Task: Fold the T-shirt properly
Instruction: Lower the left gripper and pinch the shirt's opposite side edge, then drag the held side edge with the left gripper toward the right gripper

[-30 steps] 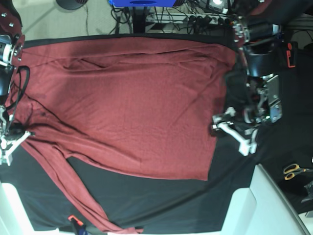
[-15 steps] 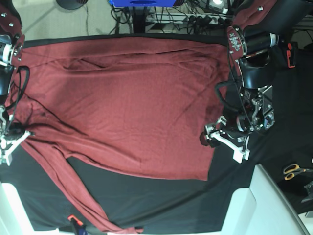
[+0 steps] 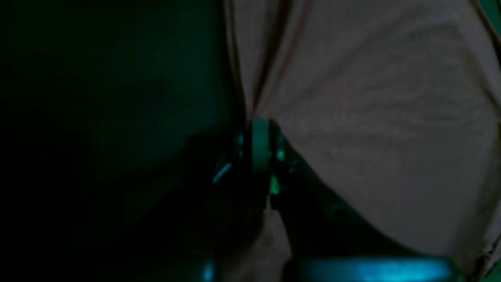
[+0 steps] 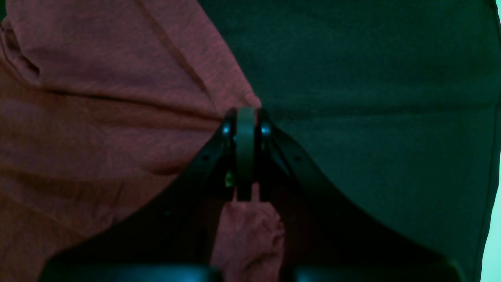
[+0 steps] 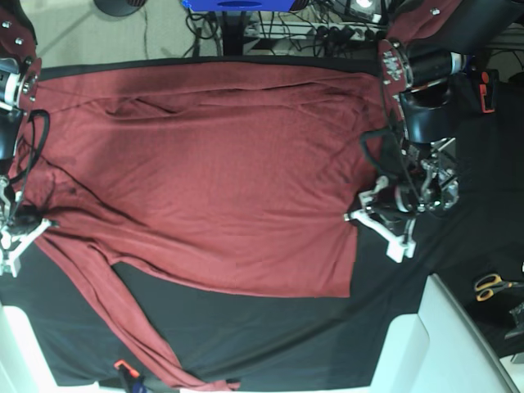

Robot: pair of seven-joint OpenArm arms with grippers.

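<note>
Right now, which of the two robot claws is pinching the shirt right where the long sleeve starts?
The right gripper, on the base view's left, shut on the soft dark red T-shirt beside its long sleeve. The left gripper pinches the straight hem.

A: What covers the table?
B: A black cloth point(image 5: 270, 323), spread flat across most of it.

A: Anything at the right edge?
B: Scissors point(image 5: 494, 285) with yellow handles, lying on the cloth.

A: And the far side?
B: A blue object point(image 5: 237, 5), beside a tangle of cables point(image 5: 323, 33) on the floor.
</note>
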